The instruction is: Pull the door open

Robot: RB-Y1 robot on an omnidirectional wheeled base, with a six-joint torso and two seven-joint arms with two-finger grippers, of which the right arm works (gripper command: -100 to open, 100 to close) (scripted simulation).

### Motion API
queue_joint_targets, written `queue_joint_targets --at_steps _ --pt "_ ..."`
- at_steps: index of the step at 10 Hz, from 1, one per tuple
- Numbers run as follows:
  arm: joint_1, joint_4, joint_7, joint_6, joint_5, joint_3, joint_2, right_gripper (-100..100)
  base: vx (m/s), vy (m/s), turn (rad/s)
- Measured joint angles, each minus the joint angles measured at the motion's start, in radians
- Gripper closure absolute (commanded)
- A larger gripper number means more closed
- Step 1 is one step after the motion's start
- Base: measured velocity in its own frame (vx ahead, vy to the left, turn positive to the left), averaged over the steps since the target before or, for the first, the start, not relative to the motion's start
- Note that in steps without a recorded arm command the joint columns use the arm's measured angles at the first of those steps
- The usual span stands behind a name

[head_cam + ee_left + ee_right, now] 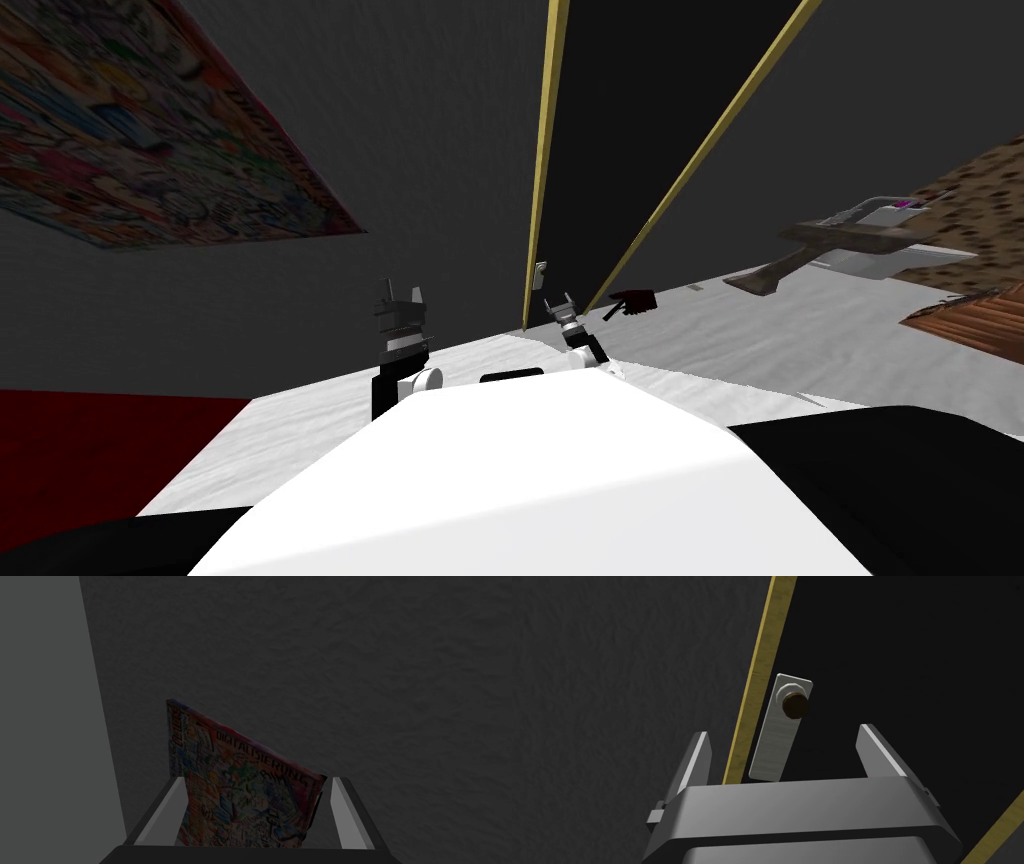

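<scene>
Just ahead of right gripper (783, 731), fingers spread and holding nothing, a brown knob (795, 704) sits on a grey plate (774, 736) at the edge of the black door (912, 651), beside the yellow frame (757, 676); knob untouched. Further along, left gripper (256, 778) is raised, also spread, facing a colourful poster (240, 791) on the dark wall (350, 676).

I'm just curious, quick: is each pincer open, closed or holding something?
Left pincer: open, holding nothing.
Right pincer: open, holding nothing, short of the door knob.

Pale grey floor (760, 340) carries a small dark red object (633, 301)
</scene>
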State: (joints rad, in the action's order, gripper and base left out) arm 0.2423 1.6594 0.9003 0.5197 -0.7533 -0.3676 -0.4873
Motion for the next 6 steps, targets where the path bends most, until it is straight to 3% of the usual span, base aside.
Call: queue_joint_targets --at_steps 6 --pt "-0.041 -0.088 0.118 0.005 -0.118 -0.043 -0.059 -100 0.107 -0.052 0.067"
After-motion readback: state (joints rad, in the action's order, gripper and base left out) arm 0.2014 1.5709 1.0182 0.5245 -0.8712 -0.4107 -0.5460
